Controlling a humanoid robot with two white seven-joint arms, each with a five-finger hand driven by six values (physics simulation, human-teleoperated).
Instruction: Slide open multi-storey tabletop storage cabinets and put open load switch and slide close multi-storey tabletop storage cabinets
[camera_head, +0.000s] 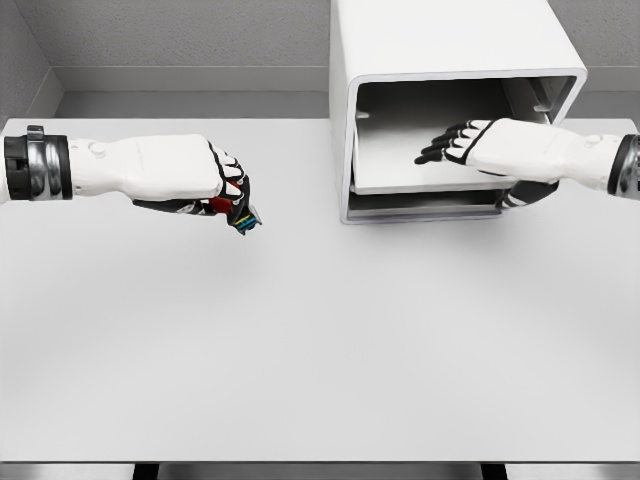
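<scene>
Presently catalogued, largest first: a white table (300, 350) fills most of the frame, its surface carrying the work and its near edge running along the bottom. At upper right of centre stands the white storage cabinet (440, 60), a tall box set toward the back of the table with its open face turned to the camera; its upper drawer (420, 165) appears drawn forward, the tray bare, presumably so that something can be dropped in from above, while a lower drawer front (420, 205) sits beneath it, seemingly closed. The right hand (490, 145) enters from the right edge and lies flat over the drawer tray, dark fingers extended and together, gripping nothing visible; the thumb seems to dip below the tray's front edge, a pose that reads as steadying or pulling the drawer, though contact cannot be confirmed. The left hand (205, 175) enters from the left edge at mid-height, well apart from the cabinet, fingers curled tight around the load switch (238, 212), a small item showing red, blue and yellow between the fingers and hanging above the table. Judged stage: drawer still being pulled open, switch in hand but not yet carried across; the rest of the opening, placing and closing remain.
</scene>
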